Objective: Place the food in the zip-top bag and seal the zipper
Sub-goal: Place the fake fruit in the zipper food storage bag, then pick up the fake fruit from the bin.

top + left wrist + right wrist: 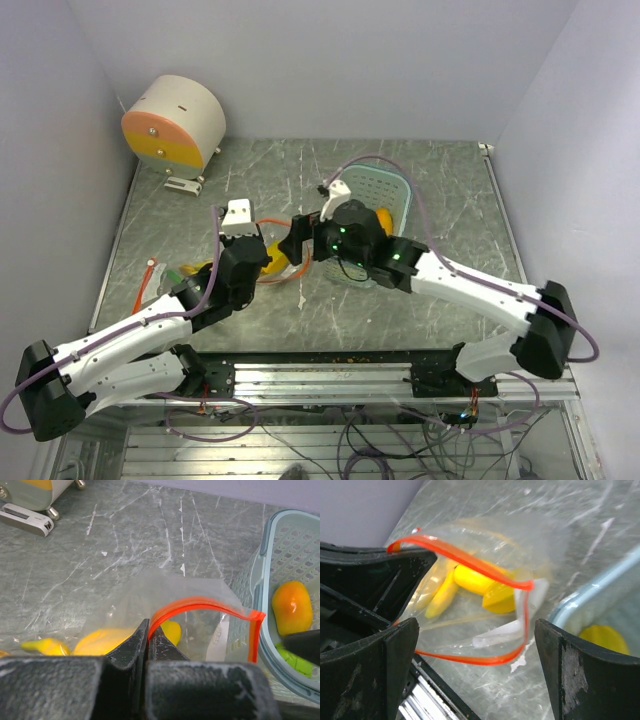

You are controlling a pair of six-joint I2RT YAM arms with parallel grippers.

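Left gripper (148,632) pinches red-orange zipper strip (210,604) of clear plastic bag (200,586) — right gripper (476,630) wide, empty; orange-yellow toy mango (602,639) just rightward — in pale teal slotted basket (590,592).

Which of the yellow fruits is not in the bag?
The orange-yellow mango: it lies in the teal basket, while the other yellow pieces are inside the clear bag.

Left gripper (148,630) pinched shut, right gripper (476,630) spread wide, arms reaching inward, wrists seemingly near each other
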